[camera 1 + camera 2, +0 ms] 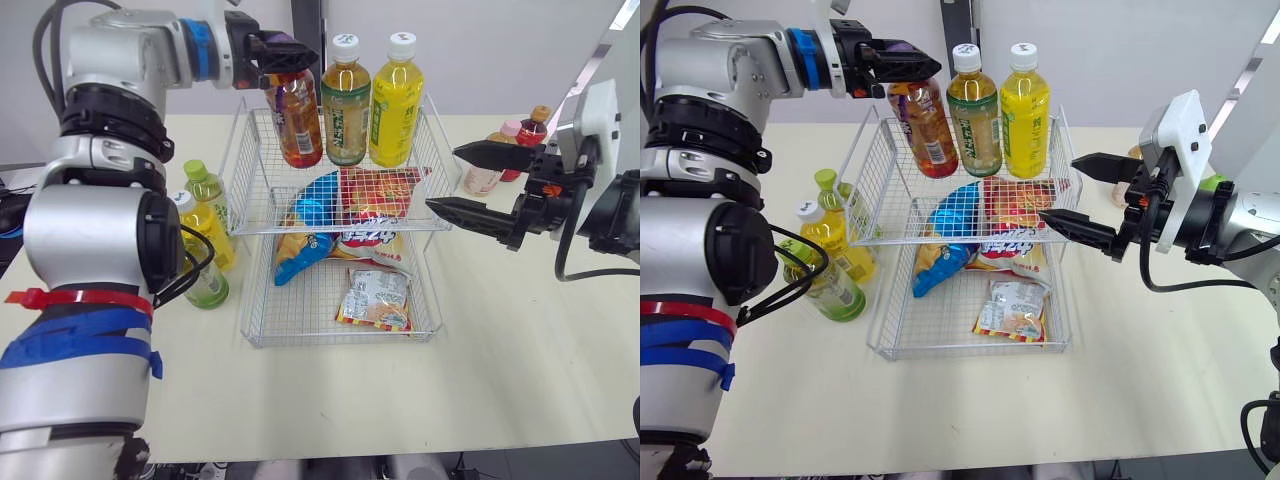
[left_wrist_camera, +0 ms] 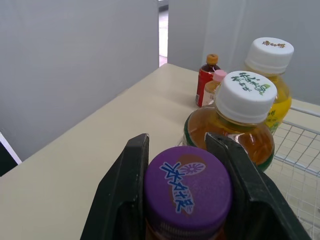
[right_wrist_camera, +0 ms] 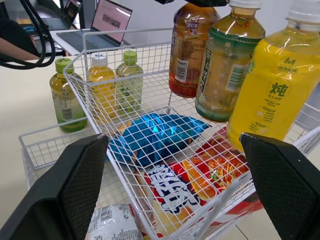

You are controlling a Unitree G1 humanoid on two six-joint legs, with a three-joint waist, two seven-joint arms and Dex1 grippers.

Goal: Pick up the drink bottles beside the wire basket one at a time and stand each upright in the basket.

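My left gripper (image 1: 272,52) is shut on the purple cap (image 2: 188,187) of an amber tea bottle (image 1: 298,118). It holds the bottle slightly tilted at the far left of the wire basket's (image 1: 250,215) upper tier. A green-labelled tea bottle (image 1: 346,100) and a yellow drink bottle (image 1: 396,100) stand upright beside it in that tier. My right gripper (image 1: 442,178) hangs open just right of the basket with nothing between its fingers (image 3: 75,192). Three green and yellow bottles (image 1: 207,235) stand on the table to the basket's left.
Snack bags (image 1: 365,205) lie in the basket under the upper tier, and a small packet (image 1: 375,298) rests on its floor. A pink-capped bottle (image 1: 488,172) and a red bottle (image 1: 530,130) stand right of the basket, behind my right gripper. Laptops (image 3: 112,17) sit on a far desk.
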